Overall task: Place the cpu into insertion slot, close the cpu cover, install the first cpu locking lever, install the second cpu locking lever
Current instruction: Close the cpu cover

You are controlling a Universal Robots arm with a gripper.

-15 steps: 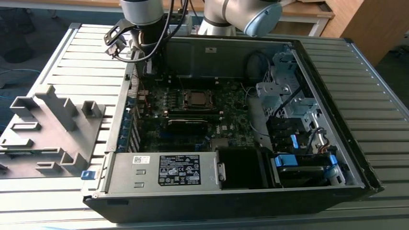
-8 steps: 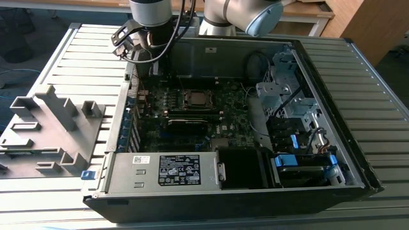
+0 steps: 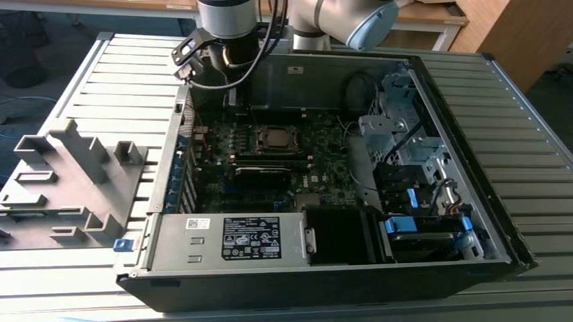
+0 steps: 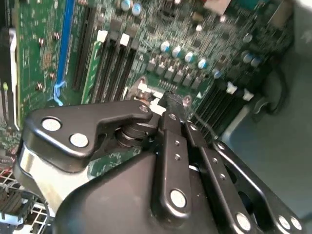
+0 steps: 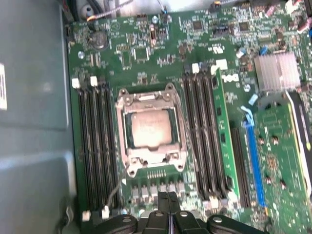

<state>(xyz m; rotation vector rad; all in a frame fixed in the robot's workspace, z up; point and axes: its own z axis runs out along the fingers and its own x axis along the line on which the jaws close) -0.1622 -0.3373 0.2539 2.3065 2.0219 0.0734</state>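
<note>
In the first wrist view the cpu (image 5: 148,128), a silvery-grey square, lies flat in the insertion slot (image 5: 127,139). The cpu cover (image 5: 146,99), a silvery frame, lies down around it. A thin metal lever (image 5: 116,189) slants away from one socket corner. My gripper (image 5: 169,201) hovers off the socket's edge, near the row of capacitors, fingers pressed together and holding nothing. The second wrist view shows the same shut fingertips (image 4: 168,103) above the board. In the exterior view the socket (image 3: 274,137) sits mid-board inside the open computer case, with the arm's wrist (image 3: 228,40) above the case's far wall.
Black memory slots (image 5: 95,141) flank the socket, with a green memory stick (image 5: 220,136) on one side. A finned heatsink (image 5: 277,72) and a blue card slot (image 5: 253,165) lie beyond. The power supply (image 3: 241,238) and drive bays (image 3: 403,147) fill the case. A grey fixture (image 3: 72,181) stands beside it.
</note>
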